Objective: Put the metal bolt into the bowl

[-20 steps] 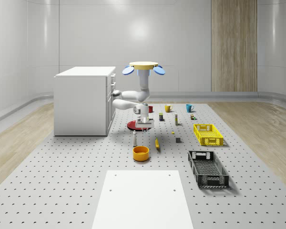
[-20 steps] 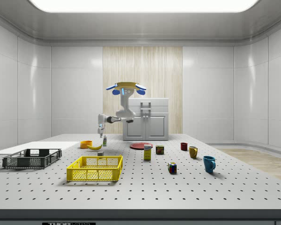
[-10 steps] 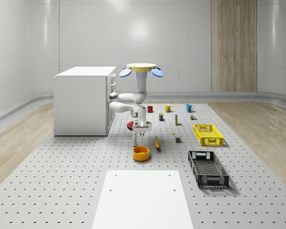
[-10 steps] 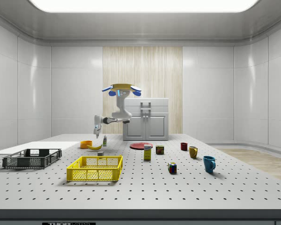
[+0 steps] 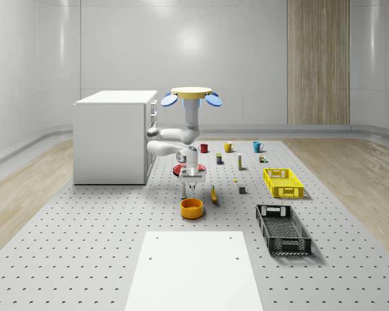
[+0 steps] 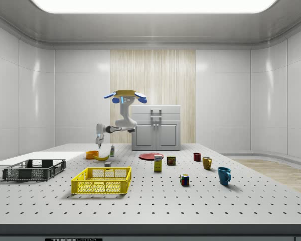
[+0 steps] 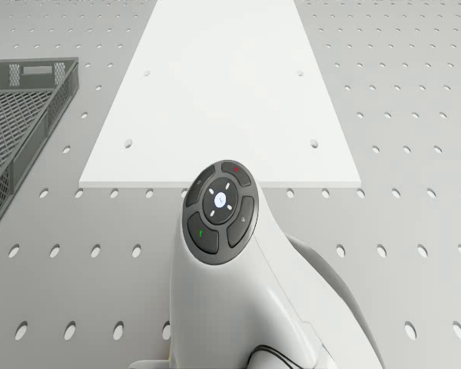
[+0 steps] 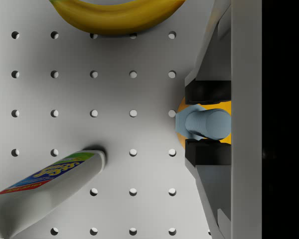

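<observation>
Drone (image 5: 190, 94) hovers above the desk (image 5: 104, 246). End effector (image 8: 208, 124) holds the metal bolt (image 8: 202, 124), just short of the orange bowl (image 5: 191, 208).

The big grey table (image 5: 84, 259) has rows of little holes. A white sheet (image 5: 194, 269) lies flat on it at the near end. Next come a black crate (image 5: 282, 229), an orange bowl (image 5: 191, 208), a banana (image 5: 213, 194) and a yellow crate (image 5: 282, 183). Farther back stand a red plate (image 6: 151, 156), three mugs (red, yellow, blue) and a white cabinet (image 5: 113, 136).
</observation>
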Tool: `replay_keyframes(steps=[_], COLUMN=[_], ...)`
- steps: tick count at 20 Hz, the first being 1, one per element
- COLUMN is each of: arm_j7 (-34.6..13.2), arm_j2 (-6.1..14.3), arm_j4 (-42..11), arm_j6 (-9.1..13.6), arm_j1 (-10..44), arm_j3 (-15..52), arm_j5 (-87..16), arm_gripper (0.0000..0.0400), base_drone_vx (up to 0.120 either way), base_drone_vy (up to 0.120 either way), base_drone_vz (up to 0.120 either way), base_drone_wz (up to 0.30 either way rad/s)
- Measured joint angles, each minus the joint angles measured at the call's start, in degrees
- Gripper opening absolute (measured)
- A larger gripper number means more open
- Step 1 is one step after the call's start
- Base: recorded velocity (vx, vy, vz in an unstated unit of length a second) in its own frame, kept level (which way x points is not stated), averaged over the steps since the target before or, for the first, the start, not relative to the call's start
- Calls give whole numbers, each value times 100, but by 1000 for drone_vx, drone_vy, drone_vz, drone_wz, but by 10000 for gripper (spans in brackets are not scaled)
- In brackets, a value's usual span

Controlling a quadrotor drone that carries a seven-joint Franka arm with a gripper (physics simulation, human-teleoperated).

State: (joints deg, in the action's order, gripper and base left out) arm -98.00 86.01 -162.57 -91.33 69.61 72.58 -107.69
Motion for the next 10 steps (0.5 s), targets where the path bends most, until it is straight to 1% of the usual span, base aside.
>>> replay_keyframes(steps=[3, 8, 9, 10], arm_j7=[-2, -5, -5, -6], arm_j2=[7, 19, 21, 23], arm_j4=[1, 1, 1, 1], arm_j6=[-7, -17, -19, -22], arm_j1=[2, 6, 7, 8], arm_j3=[1, 3, 3, 3], arm_j5=[3, 8, 9, 10], arm_gripper=[100, 100, 100, 100], base_drone_vx=[120, 120, 120, 120], base_drone_vy=[0, 0, 0, 0], base_drone_vz=[0, -120, -80, 0], base_drone_wz=[0, 0, 0, 0])
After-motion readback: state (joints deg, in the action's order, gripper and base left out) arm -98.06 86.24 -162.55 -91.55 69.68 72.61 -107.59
